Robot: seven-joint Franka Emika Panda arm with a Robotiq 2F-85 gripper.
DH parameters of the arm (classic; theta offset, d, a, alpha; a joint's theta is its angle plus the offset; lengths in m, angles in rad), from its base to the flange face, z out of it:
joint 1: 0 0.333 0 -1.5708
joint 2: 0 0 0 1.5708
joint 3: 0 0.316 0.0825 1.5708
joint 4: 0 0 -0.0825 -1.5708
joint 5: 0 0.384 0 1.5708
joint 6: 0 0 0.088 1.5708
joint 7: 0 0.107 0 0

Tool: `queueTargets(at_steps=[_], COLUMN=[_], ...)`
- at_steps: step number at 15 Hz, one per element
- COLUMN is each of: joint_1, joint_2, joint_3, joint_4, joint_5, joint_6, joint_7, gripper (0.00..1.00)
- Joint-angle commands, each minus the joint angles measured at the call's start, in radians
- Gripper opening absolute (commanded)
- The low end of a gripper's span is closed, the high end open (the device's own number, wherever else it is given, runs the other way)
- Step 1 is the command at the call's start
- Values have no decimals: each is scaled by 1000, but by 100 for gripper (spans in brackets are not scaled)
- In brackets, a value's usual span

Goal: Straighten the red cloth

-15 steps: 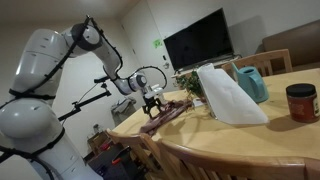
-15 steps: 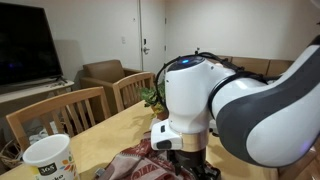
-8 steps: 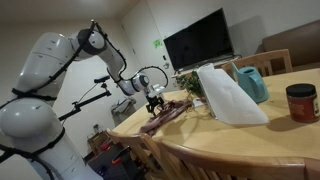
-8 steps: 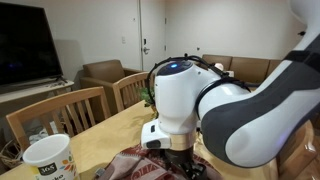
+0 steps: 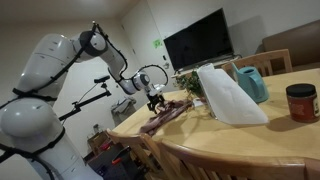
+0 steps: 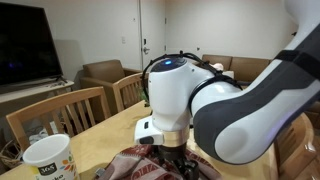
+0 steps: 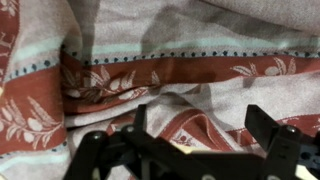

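Wrist view: the red cloth (image 7: 110, 85) fills the frame, rumpled. One thick fold runs from 9 o'clock to 3 o'clock across the middle, with smaller creases piled toward 6 o'clock. My gripper (image 7: 200, 120) comes in from 6 o'clock with the jaws spread wide. The fingers (image 7: 265, 130) stand either side of a loose ridge of fabric with nothing pinched between them. They are very close above the fabric; I cannot tell whether the tips touch it. In an exterior view, the red cloth (image 5: 165, 114) lies as a narrow, bunched strip near the edge of the table (image 5: 270, 135), running from roughly 7 o'clock to 1 o'clock. The gripper (image 5: 153, 101) hangs just over its far part, pointing down. A white paper towel roll (image 5: 225, 95) and a black-lidded jar (image 5: 300, 102) stand well apart toward 3 o'clock, clear of the work. In an exterior view, my own arm blocks much of the right half. A patch of the red cloth (image 6: 132, 165) shows at 6 o'clock, wrinkled, near a white mug (image 6: 48, 160); the jaws show over the cloth here. Progress, as a judgement: little or nothing is straightened. No flat area is visible and no edge is pulled out. Remaining work: close on a fold or edge, draw it outward, and repeat until the cloth lies flat.
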Motion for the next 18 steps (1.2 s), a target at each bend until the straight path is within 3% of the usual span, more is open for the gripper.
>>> queueTargets(at_steps=[1, 2, 4, 13, 14, 18], joint_1=[4, 4, 5, 19, 21, 52], joint_2=[28, 33, 39, 28, 25, 16], joint_3=[0, 0, 1, -8, -5, -3], joint_4=[38, 40, 42, 31, 30, 46], joint_5=[-16, -15, -16, -31, -32, -53], joint_6=[-12, -11, -10, -19, -21, -52], joint_7=[2, 2, 2, 13, 12, 11], gripper=[100, 100, 74, 5, 0, 1])
